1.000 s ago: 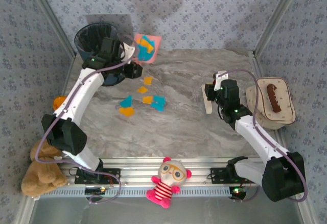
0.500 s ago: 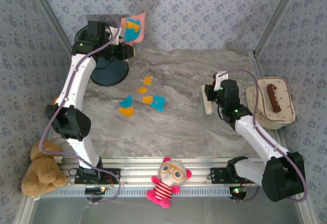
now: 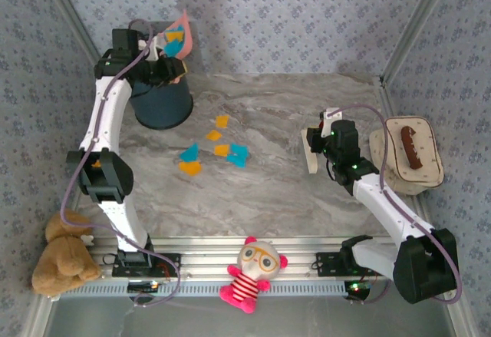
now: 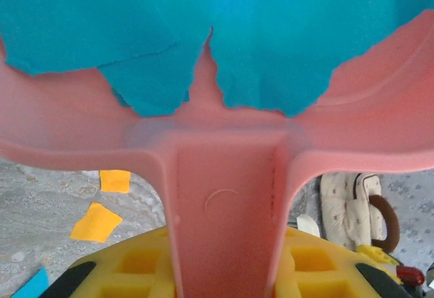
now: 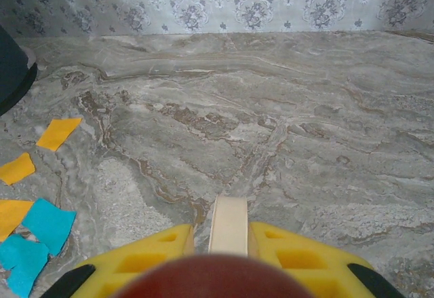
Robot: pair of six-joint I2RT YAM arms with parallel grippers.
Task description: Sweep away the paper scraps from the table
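Observation:
My left gripper (image 3: 157, 49) is raised at the back left, shut on the handle of a pink dustpan (image 3: 178, 39). The pan is tilted steeply above the dark blue bin (image 3: 161, 105). In the left wrist view the handle (image 4: 224, 216) runs between my yellow fingers (image 4: 135, 271), and cyan paper scraps (image 4: 258, 40) lie in the pan. Several orange and cyan paper scraps (image 3: 215, 147) lie on the marble table (image 3: 307, 214), right of the bin. My right gripper (image 3: 316, 147) hovers at mid-right, shut on a cream brush (image 5: 229, 225), away from the scraps (image 5: 41, 223).
A cream bag with a brown handle stands at the right edge. A striped plush doll (image 3: 249, 272) sits on the front rail, and a brown teddy bear (image 3: 61, 256) at the front left corner. Patterned walls close the back and sides.
The left arm has lifted the dustpan up and to the left, from beside the bin to above it, and tilted it more steeply. The right arm has not moved.

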